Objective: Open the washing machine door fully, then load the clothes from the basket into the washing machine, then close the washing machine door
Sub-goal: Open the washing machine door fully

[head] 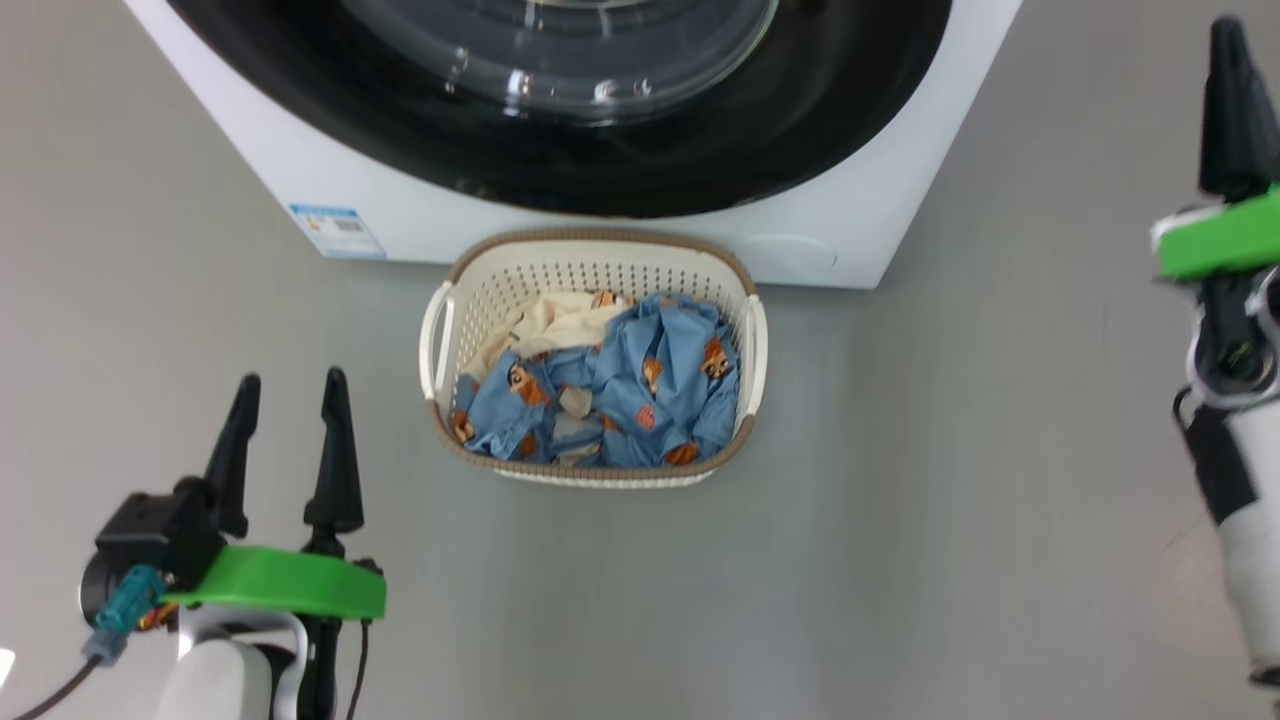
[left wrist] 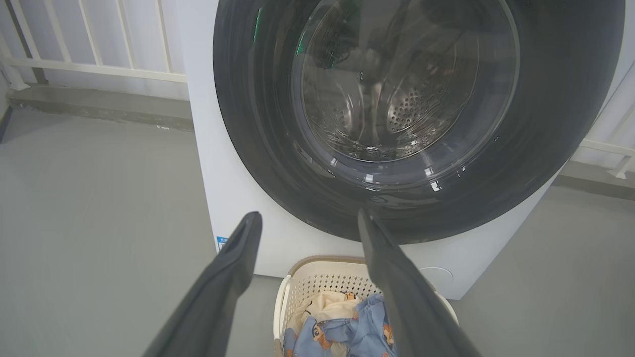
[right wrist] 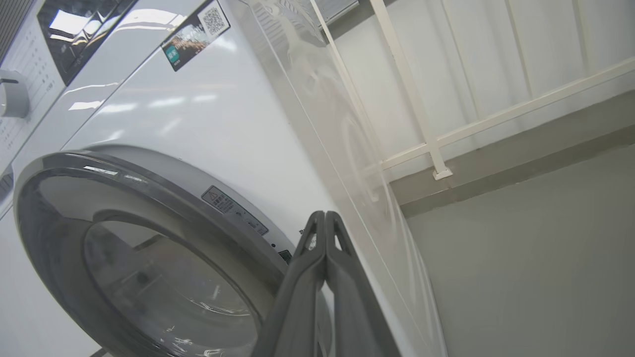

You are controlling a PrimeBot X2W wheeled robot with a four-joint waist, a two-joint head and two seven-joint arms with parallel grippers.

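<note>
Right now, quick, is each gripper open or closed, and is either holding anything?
Left gripper: open, holding nothing.
Right gripper: shut, holding nothing.

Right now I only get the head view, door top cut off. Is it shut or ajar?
Observer: Looks ajar. Left wrist view shows most of the washing machine door, standing slightly off the washing machine.
Operator: Right gripper?
Observer: Right wrist view: right gripper fingers pressed together, empty, tips by the door's rim.
Operator: Drum?
Observer: Through the glass, the drum looks empty.
</note>
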